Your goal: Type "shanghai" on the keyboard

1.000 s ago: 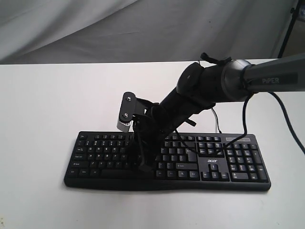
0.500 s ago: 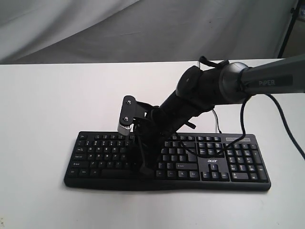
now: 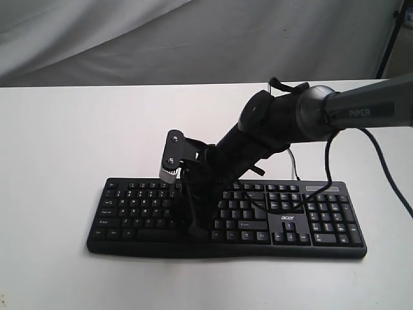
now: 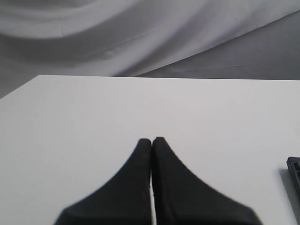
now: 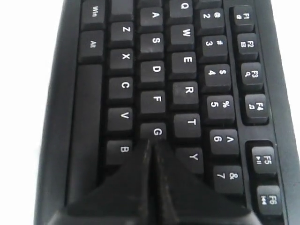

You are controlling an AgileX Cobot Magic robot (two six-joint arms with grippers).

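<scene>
The black keyboard (image 3: 290,223) lies on the white table, number pad to the right in the exterior view. My right gripper (image 3: 193,228) reaches down from the right onto its letter block, jaws shut with nothing between them. In the right wrist view its fingertips (image 5: 153,142) sit at the edge of the G key (image 5: 156,131), with B and Y on either side; whether they press a key I cannot tell. My left gripper (image 4: 151,140) is shut and empty over bare table, and one corner of the keyboard (image 4: 295,171) shows at that view's edge.
The white table (image 3: 58,148) extends around the keyboard on all sides. A grey cloth backdrop (image 3: 193,39) hangs behind it. Thin black cables (image 3: 330,161) loop from the right arm over the keyboard's back edge. A dark stand leg (image 3: 390,32) is at the far right.
The right arm's elbow has shifted slightly to the left. Its fingertips stay at about the same spot on the letter keys. The keyboard has not moved.
</scene>
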